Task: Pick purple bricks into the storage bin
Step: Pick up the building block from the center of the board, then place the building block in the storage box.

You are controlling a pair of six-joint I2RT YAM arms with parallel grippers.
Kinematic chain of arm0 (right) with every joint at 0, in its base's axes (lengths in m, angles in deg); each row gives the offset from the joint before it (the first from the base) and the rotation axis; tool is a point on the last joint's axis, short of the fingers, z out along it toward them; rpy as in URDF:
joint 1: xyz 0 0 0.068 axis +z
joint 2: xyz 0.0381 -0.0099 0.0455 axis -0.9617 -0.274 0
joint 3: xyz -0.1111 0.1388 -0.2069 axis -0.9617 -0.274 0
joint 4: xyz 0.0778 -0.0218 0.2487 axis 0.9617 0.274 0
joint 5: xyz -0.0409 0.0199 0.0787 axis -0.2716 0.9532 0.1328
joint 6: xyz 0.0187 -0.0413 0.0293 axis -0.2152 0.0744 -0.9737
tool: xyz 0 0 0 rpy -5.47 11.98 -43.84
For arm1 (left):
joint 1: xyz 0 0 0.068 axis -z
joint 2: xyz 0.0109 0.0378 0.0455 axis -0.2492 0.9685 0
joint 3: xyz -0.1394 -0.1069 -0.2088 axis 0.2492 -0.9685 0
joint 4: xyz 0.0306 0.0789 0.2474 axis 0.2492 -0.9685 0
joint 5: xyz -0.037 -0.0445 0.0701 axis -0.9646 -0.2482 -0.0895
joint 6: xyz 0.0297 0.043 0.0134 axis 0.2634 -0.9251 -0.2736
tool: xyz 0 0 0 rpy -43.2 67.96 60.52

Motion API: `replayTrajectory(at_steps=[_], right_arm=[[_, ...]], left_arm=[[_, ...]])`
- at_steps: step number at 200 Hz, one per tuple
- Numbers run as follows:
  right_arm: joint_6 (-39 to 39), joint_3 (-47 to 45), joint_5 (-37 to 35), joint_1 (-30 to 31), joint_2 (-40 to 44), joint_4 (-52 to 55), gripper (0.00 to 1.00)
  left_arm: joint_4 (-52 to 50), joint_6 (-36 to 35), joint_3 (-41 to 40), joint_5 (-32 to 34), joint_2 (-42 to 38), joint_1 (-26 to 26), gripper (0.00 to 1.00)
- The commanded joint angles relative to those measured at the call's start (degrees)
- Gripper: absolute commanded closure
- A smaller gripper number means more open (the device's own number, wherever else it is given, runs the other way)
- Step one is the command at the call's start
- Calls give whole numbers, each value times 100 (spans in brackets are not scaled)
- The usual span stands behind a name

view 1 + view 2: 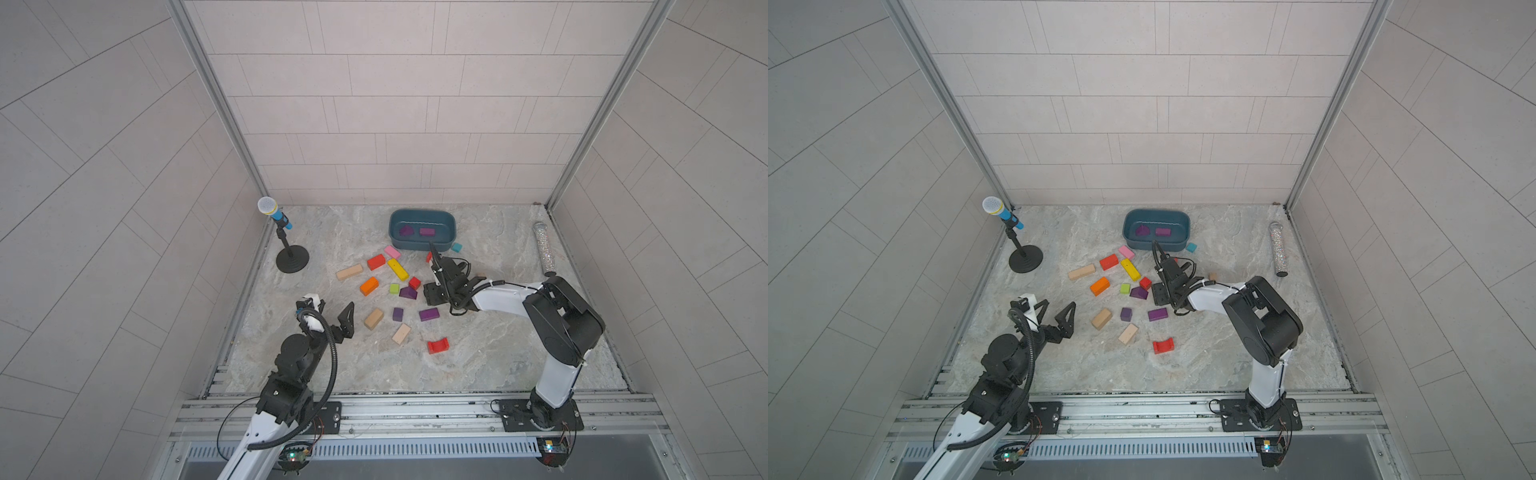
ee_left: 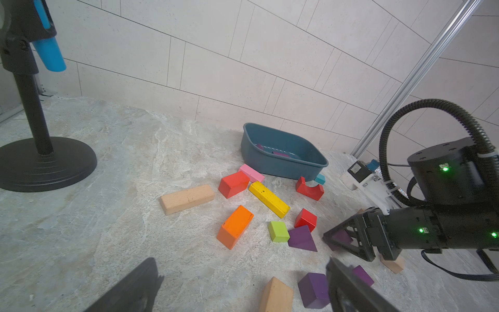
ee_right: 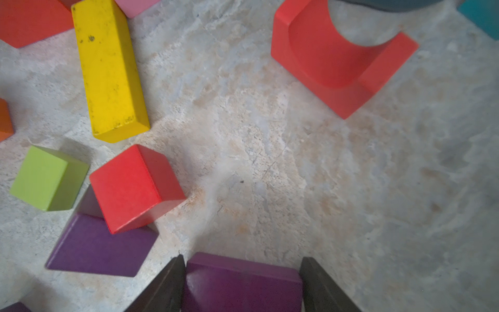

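Right gripper (image 3: pixel 243 258) fingers press both side faces of one purple brick (image 3: pixel 243 283), near the peaked purple brick (image 3: pixel 102 243) and red cube (image 3: pixel 135 186). Its exposed end face points away from the wrist; its long axis cannot be determined.

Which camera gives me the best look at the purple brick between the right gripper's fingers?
The right wrist view: the purple brick sits close up between the fingers of the right gripper. The left wrist view shows only a sliver of it through a finger's frame. In both top views the arm hides it.
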Motion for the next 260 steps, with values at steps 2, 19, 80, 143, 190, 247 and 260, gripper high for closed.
replayTrajectory(at_steps=[2,19,80,143,190,247,260], right_arm=[[-71,-60,-80,26,-113,45,30],[-70,-73,-79,26,-113,46,35],[-80,-87,-146,8,195,158,41],[-21,290,-328,-1,744,549,41],[150,895,-524,-11,978,727,41],[736,2196,-780,-192,1080,1311,40],[840,2496,-774,-305,988,1402,39]], left_arm=[[143,34,-86,-24,-3,19,0],[141,29,-86,-27,-3,23,0],[127,31,-95,-35,-25,15,0],[132,44,-95,-47,-30,25,0],[139,46,-106,-40,-40,16,0],[148,46,-113,-25,-36,19,0],[152,41,-113,-29,-38,16,0]])
